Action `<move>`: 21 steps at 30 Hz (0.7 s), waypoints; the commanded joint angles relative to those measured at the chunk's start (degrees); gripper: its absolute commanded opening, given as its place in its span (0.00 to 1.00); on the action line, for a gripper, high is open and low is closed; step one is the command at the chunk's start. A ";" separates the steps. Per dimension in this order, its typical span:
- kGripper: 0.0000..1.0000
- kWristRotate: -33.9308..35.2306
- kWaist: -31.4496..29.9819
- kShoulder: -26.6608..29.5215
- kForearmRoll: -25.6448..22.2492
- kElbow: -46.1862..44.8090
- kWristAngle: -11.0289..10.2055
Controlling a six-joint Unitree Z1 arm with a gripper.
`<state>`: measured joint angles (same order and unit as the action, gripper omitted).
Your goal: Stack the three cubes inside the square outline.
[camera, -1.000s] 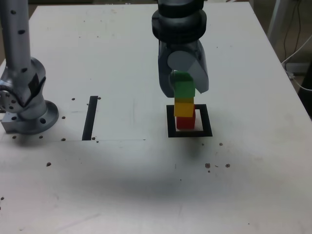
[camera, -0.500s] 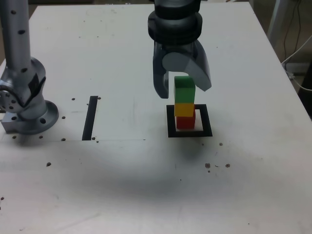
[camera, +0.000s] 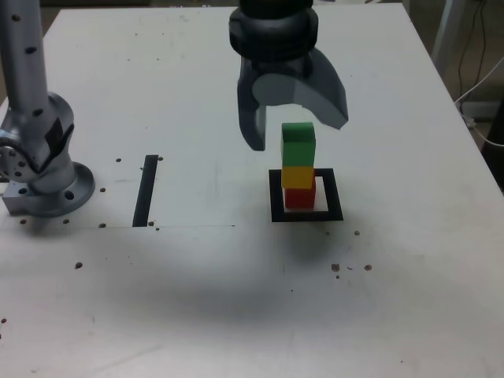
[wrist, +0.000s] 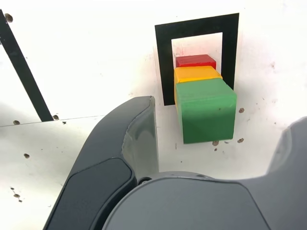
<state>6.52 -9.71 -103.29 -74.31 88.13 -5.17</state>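
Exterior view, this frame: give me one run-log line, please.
tool: open, above stack, no contact | stack: green cube on yellow cube on red cube | location: inside square outline | stacking: done

3 cubes (camera: 298, 167) stacked in square outline (camera: 276, 197).

A white table (camera: 197, 299) fills the exterior view — its surface dotted with small dark holes. A straight black strip (camera: 146, 190) lies flat toward that view's left (a faint thin line runs beneath its lower end). White cables (camera: 482, 87) hang beyond the right edge.
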 commanded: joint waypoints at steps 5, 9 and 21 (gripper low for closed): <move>0.99 -1.19 0.08 4.83 -3.01 0.34 1.19; 0.99 -1.42 0.36 9.60 -2.94 -2.13 2.42; 0.99 -1.40 2.87 22.56 0.11 -18.78 3.13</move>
<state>5.20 -7.20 -82.46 -74.46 71.50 -1.63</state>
